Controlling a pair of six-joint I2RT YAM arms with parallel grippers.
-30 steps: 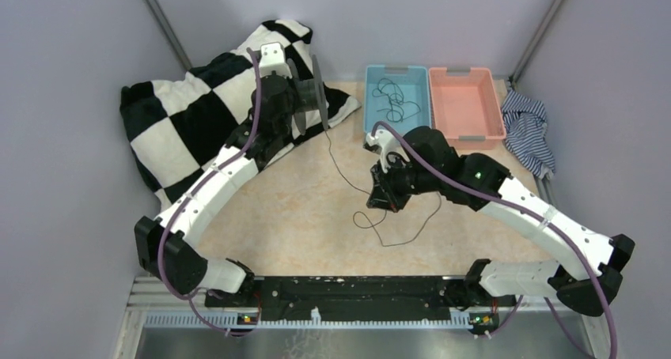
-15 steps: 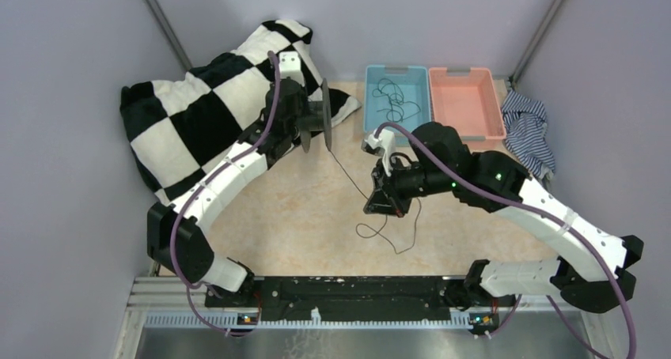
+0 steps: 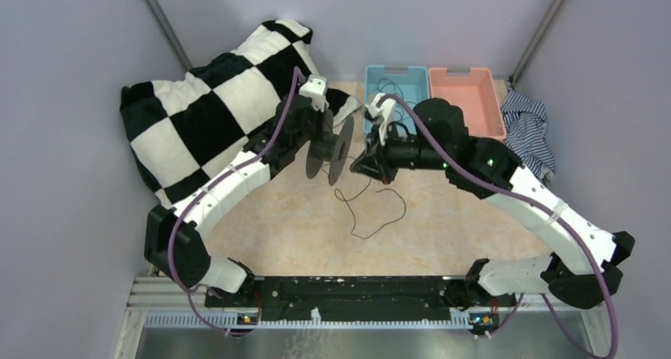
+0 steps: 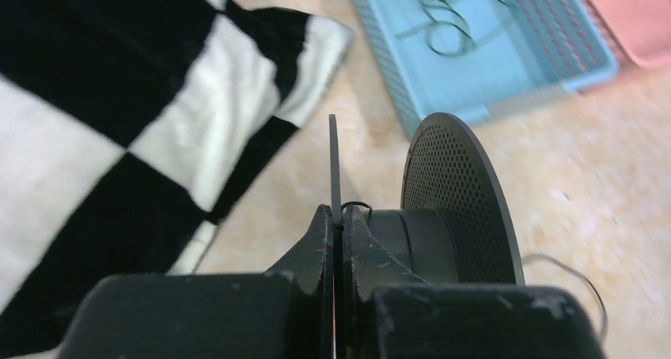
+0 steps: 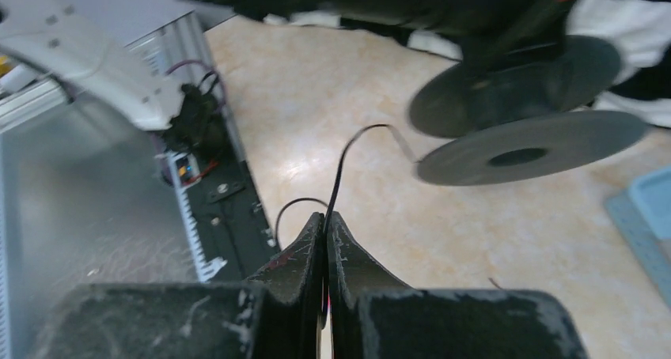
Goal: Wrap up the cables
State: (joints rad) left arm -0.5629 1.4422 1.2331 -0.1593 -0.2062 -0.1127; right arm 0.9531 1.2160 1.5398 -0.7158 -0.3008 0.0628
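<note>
My left gripper (image 3: 316,141) (image 4: 335,221) is shut on one thin flange of a dark round spool (image 3: 331,149) (image 4: 443,209) and holds it above the table. My right gripper (image 3: 369,163) (image 5: 326,221) is shut on a thin black cable (image 5: 340,173), just right of the spool (image 5: 522,145). The cable runs from my right fingers toward the spool and also trails in a loose loop on the table (image 3: 372,213). More thin cables (image 3: 392,98) lie tangled in the blue bin (image 3: 372,78) (image 4: 372,27).
A black-and-white checkered cloth (image 3: 206,114) lies at the back left. An empty pink bin (image 3: 467,102) stands right of the blue one. A striped cloth (image 3: 526,130) lies at the far right. The walls stand close on both sides.
My left gripper carried the spool forward and right, off the checkered cloth toward the middle. My right gripper moved up and back toward the spool, pulling the cable with it.
</note>
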